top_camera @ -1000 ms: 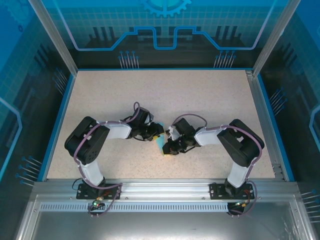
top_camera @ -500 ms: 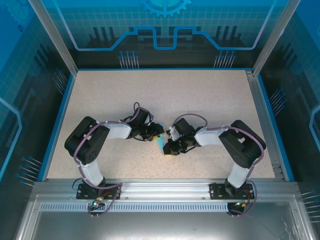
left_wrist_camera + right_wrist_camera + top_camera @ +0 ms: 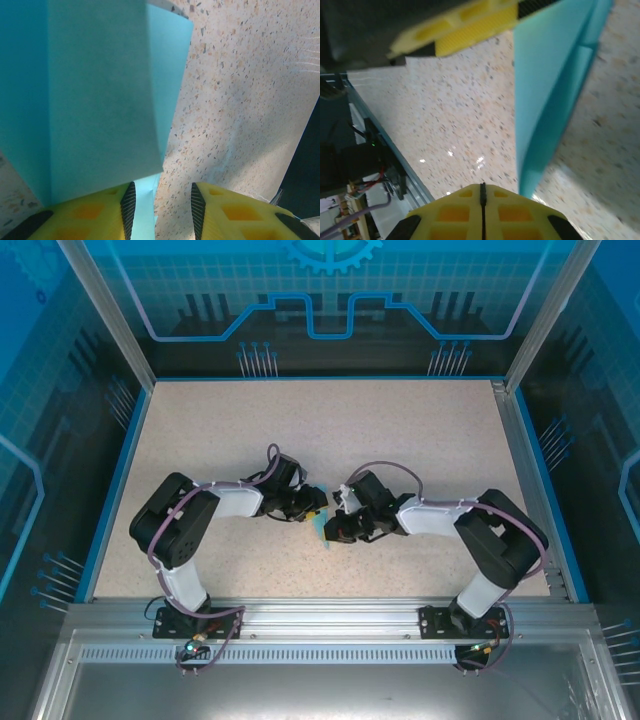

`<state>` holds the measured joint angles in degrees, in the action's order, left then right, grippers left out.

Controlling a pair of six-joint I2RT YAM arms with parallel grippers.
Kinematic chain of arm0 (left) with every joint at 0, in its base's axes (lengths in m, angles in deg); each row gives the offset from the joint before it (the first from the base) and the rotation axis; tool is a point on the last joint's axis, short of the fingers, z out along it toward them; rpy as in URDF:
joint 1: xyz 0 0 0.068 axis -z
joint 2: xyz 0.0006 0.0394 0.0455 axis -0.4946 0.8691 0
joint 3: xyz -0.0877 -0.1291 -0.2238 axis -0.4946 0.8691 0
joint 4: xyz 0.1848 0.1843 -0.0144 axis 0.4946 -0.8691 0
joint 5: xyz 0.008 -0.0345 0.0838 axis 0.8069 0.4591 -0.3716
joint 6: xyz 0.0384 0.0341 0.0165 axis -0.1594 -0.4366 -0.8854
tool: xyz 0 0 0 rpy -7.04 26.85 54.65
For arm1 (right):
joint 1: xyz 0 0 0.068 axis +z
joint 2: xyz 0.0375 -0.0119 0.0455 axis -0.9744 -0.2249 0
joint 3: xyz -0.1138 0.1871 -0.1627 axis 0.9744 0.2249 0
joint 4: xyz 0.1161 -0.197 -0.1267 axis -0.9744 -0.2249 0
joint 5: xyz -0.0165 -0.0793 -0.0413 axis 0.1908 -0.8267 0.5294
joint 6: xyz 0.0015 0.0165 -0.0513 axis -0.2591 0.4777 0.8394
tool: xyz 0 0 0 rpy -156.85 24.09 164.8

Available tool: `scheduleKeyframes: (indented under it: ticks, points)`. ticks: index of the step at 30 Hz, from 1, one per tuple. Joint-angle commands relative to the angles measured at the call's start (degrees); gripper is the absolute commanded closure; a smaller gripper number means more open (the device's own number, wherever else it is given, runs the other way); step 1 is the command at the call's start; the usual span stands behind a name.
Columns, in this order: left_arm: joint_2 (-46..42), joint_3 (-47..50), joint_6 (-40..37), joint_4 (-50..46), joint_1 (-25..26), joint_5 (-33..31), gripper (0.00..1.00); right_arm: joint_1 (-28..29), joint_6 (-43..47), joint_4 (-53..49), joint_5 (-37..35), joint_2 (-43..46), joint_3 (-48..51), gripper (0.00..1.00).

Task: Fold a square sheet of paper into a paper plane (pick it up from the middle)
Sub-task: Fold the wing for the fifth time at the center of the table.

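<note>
**A:** Left end effector [image 3: 162, 207]?
**B:** Jaws apart. The finger [image 3: 95, 217] at lower left of the frame lies against the folded cyan sheet [image 3: 100, 100].
**A:** Right end effector [image 3: 482, 197]?
**B:** Pressed together on nothing. The sheet's lower corner is just beside it, perhaps touching; it's blurred.
**A:** From above?
**B:** Both meet at the centre of the speckled desk [image 3: 420, 440], with the sheet between them.

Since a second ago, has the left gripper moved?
No. In the top view the left gripper sits at the same spot near the centre of the table, beside the square sheet of paper.
</note>
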<state>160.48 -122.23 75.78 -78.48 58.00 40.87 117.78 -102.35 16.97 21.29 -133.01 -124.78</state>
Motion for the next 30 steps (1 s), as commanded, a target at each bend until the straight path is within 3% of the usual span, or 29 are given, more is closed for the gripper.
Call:
scheduleKeyframes:
  ticks: [1,9,14,30]
  points:
    - [1.98,-0.54,-0.89,-3.45,-0.15,-2.57,0.62,1.01,-4.22,6.20,1.31,-3.69,-2.00,0.94]
    - [1.81,-0.51,-1.21,-3.93,-0.22,-2.67,0.62,0.98,-4.10,5.83,-1.61,-7.57,-0.14,0.95]
    - [2.16,-0.58,-1.25,-4.04,-0.17,-2.75,0.62,1.11,-3.13,5.13,0.58,-9.79,2.19,0.94]
    - [2.70,-0.50,-0.47,-4.28,-0.34,-3.40,0.62,1.65,-0.40,-0.28,3.09,-5.24,5.51,0.92]
